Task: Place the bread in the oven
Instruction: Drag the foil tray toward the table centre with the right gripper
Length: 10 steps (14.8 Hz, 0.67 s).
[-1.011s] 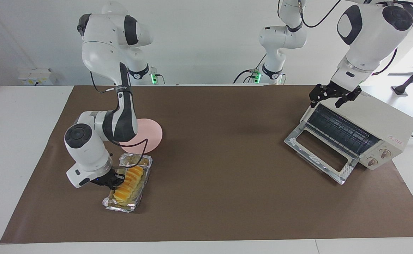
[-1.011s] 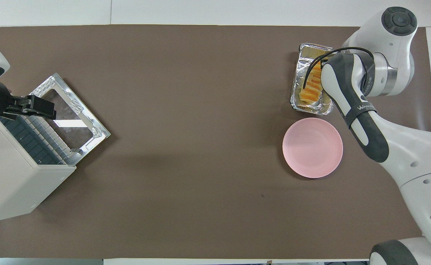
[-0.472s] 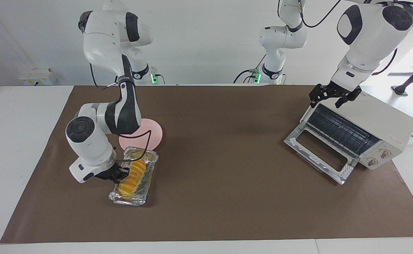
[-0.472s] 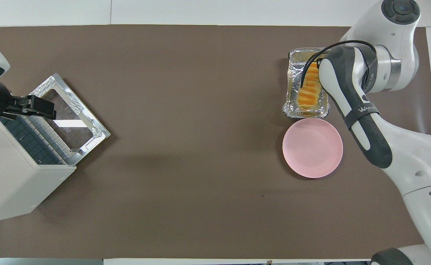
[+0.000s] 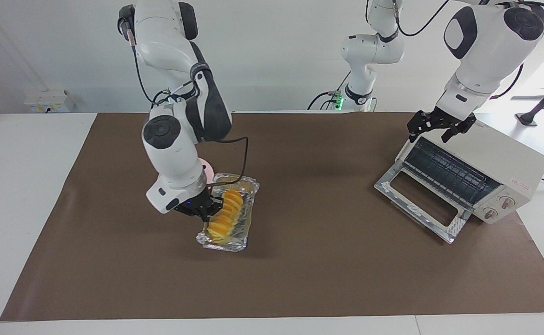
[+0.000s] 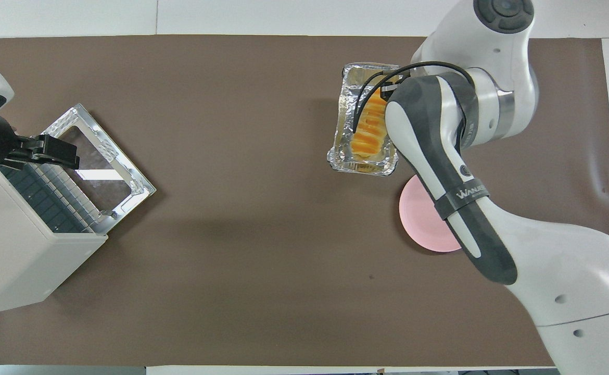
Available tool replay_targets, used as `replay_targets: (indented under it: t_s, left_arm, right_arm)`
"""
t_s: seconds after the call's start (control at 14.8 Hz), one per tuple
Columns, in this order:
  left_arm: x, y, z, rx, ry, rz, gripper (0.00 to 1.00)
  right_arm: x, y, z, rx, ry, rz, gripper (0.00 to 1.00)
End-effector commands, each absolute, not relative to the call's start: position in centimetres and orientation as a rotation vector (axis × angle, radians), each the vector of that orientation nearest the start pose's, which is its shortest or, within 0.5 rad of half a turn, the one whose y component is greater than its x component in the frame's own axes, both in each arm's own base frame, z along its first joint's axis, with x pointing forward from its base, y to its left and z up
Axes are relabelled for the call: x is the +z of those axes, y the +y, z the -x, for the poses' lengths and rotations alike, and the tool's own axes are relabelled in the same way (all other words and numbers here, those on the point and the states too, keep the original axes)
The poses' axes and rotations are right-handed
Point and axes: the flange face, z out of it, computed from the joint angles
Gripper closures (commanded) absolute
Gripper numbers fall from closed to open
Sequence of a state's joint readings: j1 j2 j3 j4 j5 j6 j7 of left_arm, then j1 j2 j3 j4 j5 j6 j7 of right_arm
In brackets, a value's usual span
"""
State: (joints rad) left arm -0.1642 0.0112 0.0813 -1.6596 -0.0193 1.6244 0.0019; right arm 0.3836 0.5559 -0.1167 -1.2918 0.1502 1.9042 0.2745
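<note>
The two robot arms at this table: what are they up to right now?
The right gripper is shut on the rim of the foil tray, which holds the bread, carrying it above the table toward the oven. The oven's door hangs open. The left gripper waits, open, over the oven's top edge. A pink plate lies under the right arm.

Our right arm comes down from its base in a tall bend, forearm sloping low and wrist turned so the white hand points nearly straight down. Our right pincer (image 5: 205, 211) is clamped on the rim of the foil tray (image 5: 248, 216) at its long side, fingertips drawn together. Our left arm waits, elbow high, wrist dropping nearly straight down. Our left pincer (image 5: 441, 126) hangs with its dark fingers spread wide over the top front edge of the oven (image 5: 504, 158), gripping nothing.
</note>
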Motion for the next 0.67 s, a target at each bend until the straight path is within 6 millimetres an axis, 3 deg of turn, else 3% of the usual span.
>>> replay_targets:
  t_s: [0.0, 0.2, 0.34, 0.47, 0.61]
  left_arm:
    - [58.4, -4.6, -55.1, 0.076, 0.148, 3.159, 0.0]
    - [58.4, -4.7, -55.1, 0.076, 0.15, 3.159, 0.0]
    - [58.4, -4.6, -55.1, 0.076, 0.148, 3.159, 0.0]
    - [58.4, -4.6, -55.1, 0.076, 0.148, 3.159, 0.0]
    - [58.4, -4.6, -55.1, 0.076, 0.148, 3.159, 0.0]
  right_arm:
    - [43.4, 27.0, -67.2, -0.029, 0.012, 2.997, 1.0]
    - [41.6, 32.3, -65.0, 0.009, -0.082, 3.001, 1.0]
    - [39.9, 35.5, -64.0, -0.025, -0.05, 2.995, 1.0]
    - [37.3, 36.8, -63.3, -0.051, -0.049, 2.993, 1.0]
    - [36.4, 37.1, -63.0, -0.054, -0.055, 2.994, 1.0]
